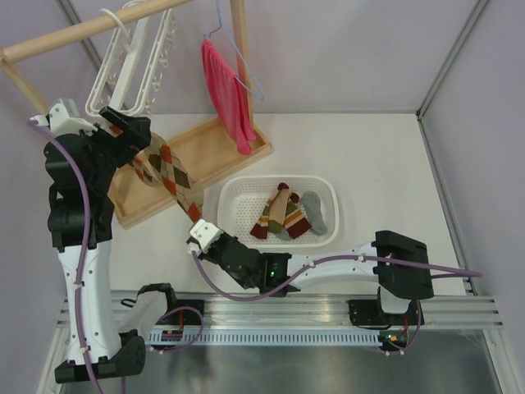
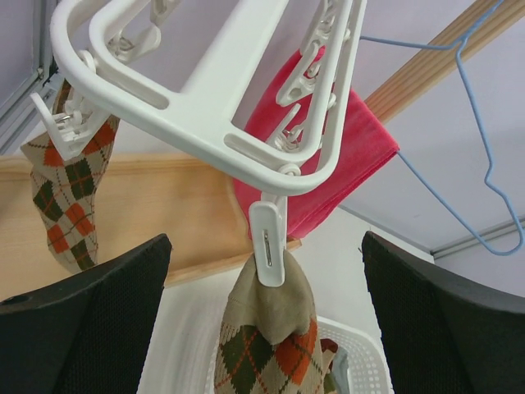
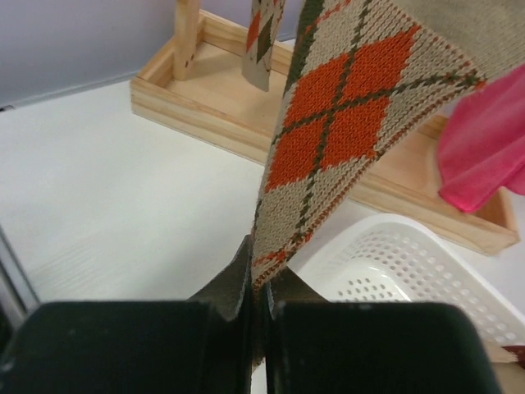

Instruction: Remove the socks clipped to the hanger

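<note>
The white frame hanger (image 1: pixel 131 61) hangs from the wooden rail, seen from below in the left wrist view (image 2: pixel 205 98). Two argyle socks stay clipped: one (image 2: pixel 271 336) under a white clip (image 2: pixel 268 246), another (image 2: pixel 70 197) at the left. My left gripper (image 2: pixel 267 328) is open, its pads either side of the clipped sock, just below the hanger (image 1: pixel 131 135). My right gripper (image 3: pixel 261 279) is shut on the lower end of that argyle sock (image 3: pixel 344 123), which stretches from hanger to gripper (image 1: pixel 176 180). The right gripper also shows in the top view (image 1: pixel 201 232).
A white mesh basket (image 1: pixel 238 197) holds several removed socks (image 1: pixel 287 215). A red cloth (image 1: pixel 228 94) hangs on a blue wire hanger (image 1: pixel 246 61). The rack's wooden base tray (image 1: pixel 221 152) lies behind the basket. Metal rails run along the near edge.
</note>
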`<state>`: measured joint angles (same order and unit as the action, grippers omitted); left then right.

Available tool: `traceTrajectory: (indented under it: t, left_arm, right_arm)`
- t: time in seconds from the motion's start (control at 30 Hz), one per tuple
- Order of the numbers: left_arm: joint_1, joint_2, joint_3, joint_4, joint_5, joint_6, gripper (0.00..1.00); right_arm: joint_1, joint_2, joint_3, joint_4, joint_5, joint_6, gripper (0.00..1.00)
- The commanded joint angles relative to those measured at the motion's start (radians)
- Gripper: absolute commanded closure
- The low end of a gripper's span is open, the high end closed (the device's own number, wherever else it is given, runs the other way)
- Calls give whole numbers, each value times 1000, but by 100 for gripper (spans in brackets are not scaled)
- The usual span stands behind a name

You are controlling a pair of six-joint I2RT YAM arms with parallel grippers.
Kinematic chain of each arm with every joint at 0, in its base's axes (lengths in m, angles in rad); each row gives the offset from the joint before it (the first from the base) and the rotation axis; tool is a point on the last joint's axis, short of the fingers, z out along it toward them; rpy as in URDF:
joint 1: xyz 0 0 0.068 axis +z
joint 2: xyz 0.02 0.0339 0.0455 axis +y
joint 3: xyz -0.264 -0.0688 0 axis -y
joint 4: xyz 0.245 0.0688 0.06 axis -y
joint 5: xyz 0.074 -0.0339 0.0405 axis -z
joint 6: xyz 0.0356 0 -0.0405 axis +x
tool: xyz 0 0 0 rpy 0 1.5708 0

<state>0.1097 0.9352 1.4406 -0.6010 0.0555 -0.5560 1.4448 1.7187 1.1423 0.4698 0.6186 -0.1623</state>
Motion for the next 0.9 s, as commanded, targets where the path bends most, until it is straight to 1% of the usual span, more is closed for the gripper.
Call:
traceTrajectory:
  t: [0.0, 0.1, 0.23, 0.5, 0.53, 0.63, 0.67, 0.7, 0.73, 0.77, 0.87]
  left_arm:
    - [-1, -13, 52, -8, 33, 11, 0]
    - [-1, -3, 67, -11, 46, 7, 0]
    - [-2, 34, 107, -26, 81, 7, 0]
    - [-5, 65, 103, -40, 69, 25, 0]
    - [-10, 68, 101, -43, 63, 30, 2]
    - [-41, 70, 96, -54, -2, 51, 4]
    - [-71, 70, 95, -56, -46, 59, 5]
    - [-85, 70, 99, -59, -52, 73, 5]
    - [-99, 73, 104, -68, -89, 80, 5]
    - [-135, 76, 107, -74, -132, 88, 5]
    - [-153, 83, 130, -109, -207, 128, 5]
  right_arm:
    - [49, 50, 46, 66, 199, -137, 99]
    - [75, 82, 53, 113, 263, -209, 99]
    - [124, 142, 59, 255, 355, -367, 99]
    - [144, 194, 100, 283, 385, -421, 99]
    - [149, 203, 109, 282, 385, -422, 99]
    - [155, 222, 128, 277, 385, -430, 99]
    - [155, 226, 134, 276, 385, -431, 99]
    - [157, 232, 140, 270, 388, -436, 99]
    - [158, 239, 152, 262, 389, -437, 99]
    - [160, 249, 158, 259, 392, -439, 99]
    - [163, 268, 175, 248, 394, -447, 99]
